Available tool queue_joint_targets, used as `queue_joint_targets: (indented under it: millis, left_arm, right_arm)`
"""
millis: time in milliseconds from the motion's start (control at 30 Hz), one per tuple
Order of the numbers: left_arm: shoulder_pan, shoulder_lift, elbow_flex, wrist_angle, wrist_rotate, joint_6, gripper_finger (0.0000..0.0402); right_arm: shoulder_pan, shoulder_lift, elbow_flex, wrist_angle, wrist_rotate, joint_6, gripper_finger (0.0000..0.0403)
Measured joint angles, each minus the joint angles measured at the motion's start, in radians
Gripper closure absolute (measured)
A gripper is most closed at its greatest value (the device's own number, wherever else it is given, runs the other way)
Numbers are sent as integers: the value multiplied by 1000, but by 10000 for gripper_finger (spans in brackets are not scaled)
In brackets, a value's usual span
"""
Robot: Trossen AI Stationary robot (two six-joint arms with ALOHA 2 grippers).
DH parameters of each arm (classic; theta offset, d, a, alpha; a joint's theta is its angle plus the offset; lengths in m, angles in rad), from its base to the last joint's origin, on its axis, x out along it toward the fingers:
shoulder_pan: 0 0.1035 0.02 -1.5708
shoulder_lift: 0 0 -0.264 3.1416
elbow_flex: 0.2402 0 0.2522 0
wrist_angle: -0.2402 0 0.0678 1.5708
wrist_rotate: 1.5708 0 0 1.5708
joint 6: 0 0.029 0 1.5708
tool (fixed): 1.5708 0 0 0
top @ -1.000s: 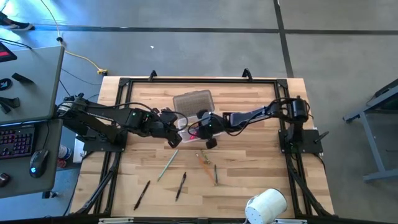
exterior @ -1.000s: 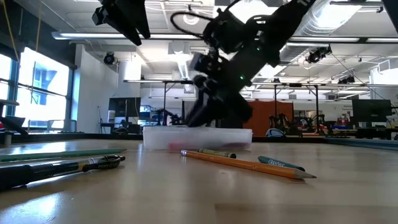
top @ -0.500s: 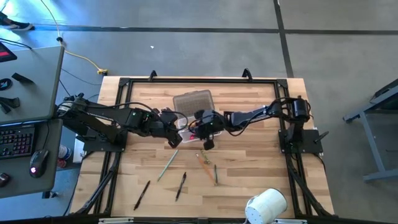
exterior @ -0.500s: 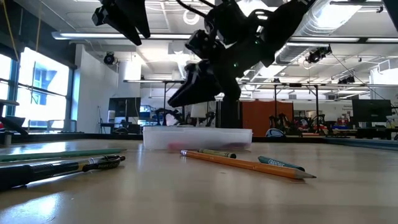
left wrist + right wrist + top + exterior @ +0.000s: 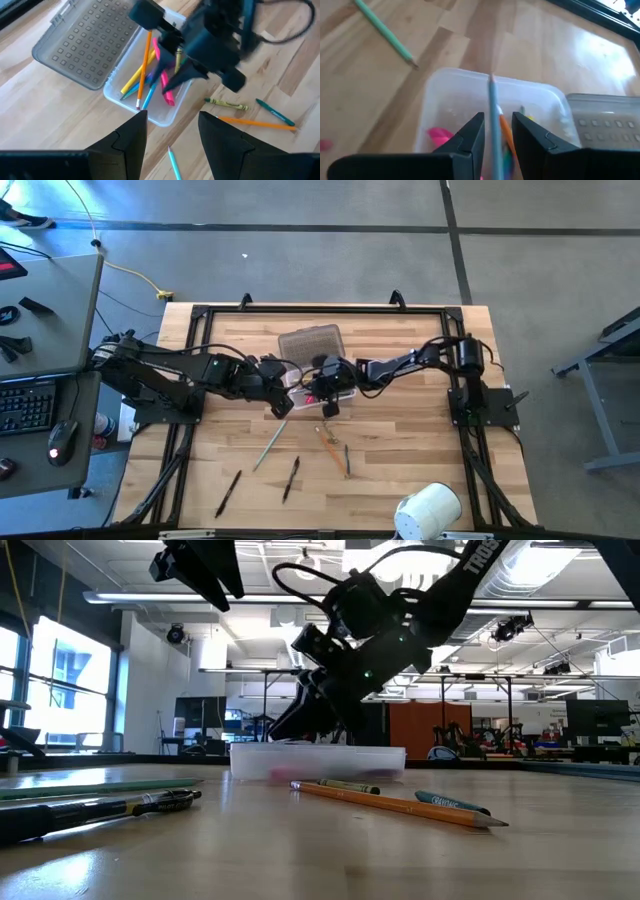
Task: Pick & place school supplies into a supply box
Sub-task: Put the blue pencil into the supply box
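The clear supply box (image 5: 308,383) stands mid-table with its ribbed lid (image 5: 311,340) open flat on the far side. It holds several pens and pencils, pink, orange, yellow and green (image 5: 150,75). My right gripper (image 5: 324,383) is over the box, part open and empty, above a thin blue-grey pencil (image 5: 493,107). My left gripper (image 5: 276,398) is open and empty, just left of the box's near corner; it also shows in the left wrist view (image 5: 172,132). More sticks lie on the table near the box: a green pencil (image 5: 270,444), an orange pencil (image 5: 328,440), a green crayon (image 5: 347,460) and two black pens (image 5: 292,478). My right gripper's two fingers stand apart and do not grip the blue-grey pencil, which lies in the box beyond them. The fingers slant down from the table's right side.
A fat white roll (image 5: 428,510) stands at the near right edge. In the low view the orange pencil (image 5: 400,802), a teal pen (image 5: 450,803) and a black pen (image 5: 110,810) lie in front of the box (image 5: 318,762). A dark frame rims the table (image 5: 320,308).
My right gripper has moved empty toward the table's left, over the box, rising a little on the way and then dipping toward the box. My left gripper has kept still.
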Motion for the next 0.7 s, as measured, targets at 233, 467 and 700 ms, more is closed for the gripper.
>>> queue_joint_targets:
  millis: [233,467,700]
  left_arm:
    - [0,0,0,-1,12,0,190]
    - [0,0,0,-1,15,0,190]
    - [0,0,0,-1,15,0,190]
  right_arm:
    - [-33,1,0,-34,-14,38,320]
    - [-45,13,0,-53,-55,52,320]
    - [-44,12,0,-78,-51,47,320]
